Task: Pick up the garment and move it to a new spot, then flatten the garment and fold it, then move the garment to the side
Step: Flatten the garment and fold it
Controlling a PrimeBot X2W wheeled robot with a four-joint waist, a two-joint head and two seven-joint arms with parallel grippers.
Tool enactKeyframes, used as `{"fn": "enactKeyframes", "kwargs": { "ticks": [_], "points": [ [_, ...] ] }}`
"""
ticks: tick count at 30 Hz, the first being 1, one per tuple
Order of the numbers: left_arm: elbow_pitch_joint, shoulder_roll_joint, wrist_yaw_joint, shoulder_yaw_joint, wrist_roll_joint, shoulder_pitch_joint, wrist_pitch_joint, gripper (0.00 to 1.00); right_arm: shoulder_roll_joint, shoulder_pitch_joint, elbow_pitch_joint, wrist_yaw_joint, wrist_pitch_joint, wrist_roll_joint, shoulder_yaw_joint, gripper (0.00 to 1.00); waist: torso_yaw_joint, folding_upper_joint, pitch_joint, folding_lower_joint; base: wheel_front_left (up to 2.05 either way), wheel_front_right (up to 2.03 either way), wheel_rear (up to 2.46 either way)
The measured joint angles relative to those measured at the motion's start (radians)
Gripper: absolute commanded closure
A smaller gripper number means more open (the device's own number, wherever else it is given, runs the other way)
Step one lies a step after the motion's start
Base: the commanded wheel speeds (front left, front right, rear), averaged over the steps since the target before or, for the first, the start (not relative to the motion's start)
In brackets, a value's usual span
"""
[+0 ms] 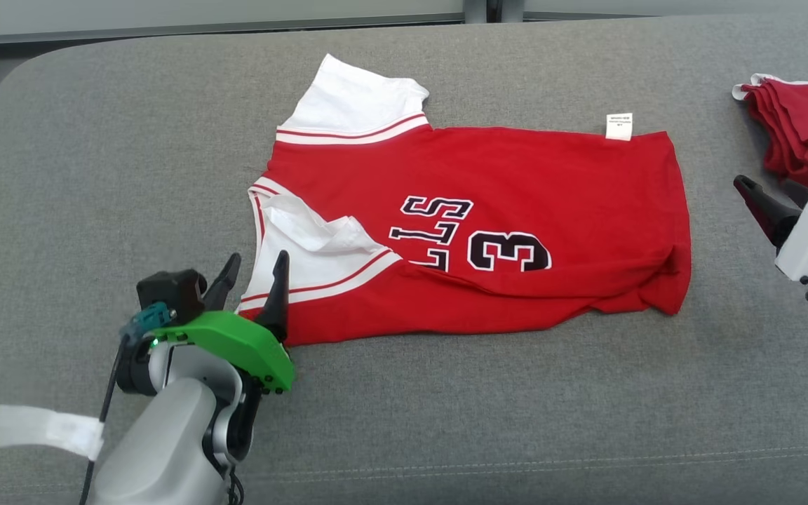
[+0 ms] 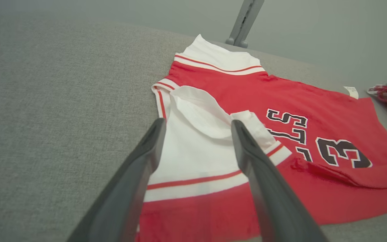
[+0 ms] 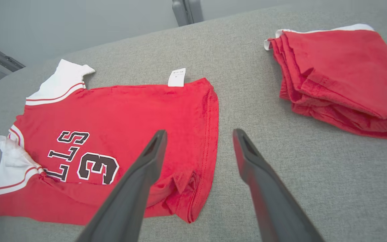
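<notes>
The garment lies spread on the grey cushion, a red jersey with white sleeve panels, black lettering and a small white tag. Its near edge is folded up over part of the lettering. My left gripper stands open at the garment's near left corner, its fingers over the white sleeve with nothing between them. My right gripper is open at the right, just past the garment's hem. In the right wrist view it spans hem and bare cushion.
A folded stack of plain darker-red cloths sits at the far right of the cushion. A white strip hangs from my left arm. The cushion's rounded back edge meets a grey wall with a metal post.
</notes>
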Motion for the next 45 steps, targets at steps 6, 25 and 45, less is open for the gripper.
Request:
{"fn": "enactKeyframes", "kwargs": {
  "ticks": [6,25,45],
  "points": [
    [-0.16,0.019,0.082,0.012,-0.007,0.13,-0.025,0.0,0.035,0.11,-0.069,0.0,-0.213,-0.005,-0.039,0.0,-0.003,0.0,-0.007,0.0,0.0,0.0,0.0],
    [-0.419,0.027,0.207,0.059,0.011,0.298,-0.079,0.0,0.184,0.364,-0.127,0.0,-0.564,-0.108,-0.01,0.0,-0.005,0.0,-0.008,0.0,0.0,0.0,0.0],
    [-0.495,0.028,0.227,0.067,0.018,0.324,-0.082,0.0,0.123,0.274,0.116,0.0,-0.598,-0.184,0.153,1.0,0.031,0.0,0.02,0.0,0.0,0.0,0.0]
  ]
}}
